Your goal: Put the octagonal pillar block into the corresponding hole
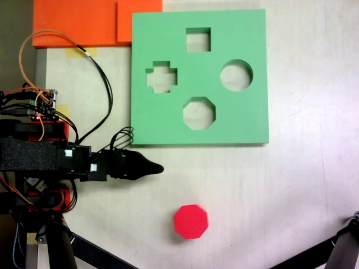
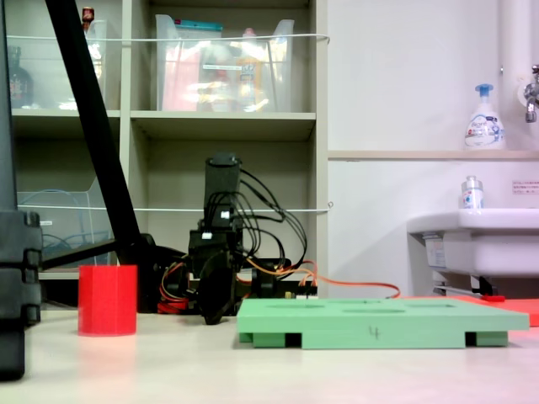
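From my remote seat I see the arm (image 1: 56,157) stretched out low and nearly level across the tabletop (image 1: 291,196) in the fixed view from above, reaching rightward from its base at the picture's left edge, with loose black and orange cables (image 1: 101,73) looping off it. The end effector (image 1: 157,167) tapers to a single dark point; its jaws seem to lie one over the other, so I cannot tell whether it is released or clenched, and it grasps nothing. In the low fixed view the end effector (image 2: 216,313) points toward the camera with its tip down close to the tabletop. The octagonal pillar block (image 1: 190,221) stands upright on the tabletop, apart from the tip, below and to the right of it in the view from above: matte bright red foam with an eight-sided top and flat walls. From the side it (image 2: 108,300) reads as a plain red column left of the arm. The green foam board (image 1: 247,123) lies flat above the tip, a thick square slab with square, cross-shaped, round and eight-sided cutouts. The corresponding hole (image 1: 199,113) sits nearest the board's lower edge, empty. Orange foam sheets (image 1: 78,22) lie at the top left.
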Robot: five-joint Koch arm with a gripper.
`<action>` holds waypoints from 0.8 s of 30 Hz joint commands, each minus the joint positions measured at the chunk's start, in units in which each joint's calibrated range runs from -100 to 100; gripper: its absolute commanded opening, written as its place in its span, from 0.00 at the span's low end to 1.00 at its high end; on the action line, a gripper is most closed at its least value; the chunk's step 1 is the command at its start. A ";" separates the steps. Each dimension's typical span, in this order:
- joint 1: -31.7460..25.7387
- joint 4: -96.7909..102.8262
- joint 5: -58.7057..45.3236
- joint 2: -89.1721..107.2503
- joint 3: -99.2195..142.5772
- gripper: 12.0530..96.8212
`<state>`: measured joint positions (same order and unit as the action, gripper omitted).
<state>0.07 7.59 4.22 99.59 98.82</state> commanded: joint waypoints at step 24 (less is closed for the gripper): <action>-0.93 -5.42 -0.29 0.41 1.18 0.43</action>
<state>-0.32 7.59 4.22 99.59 98.82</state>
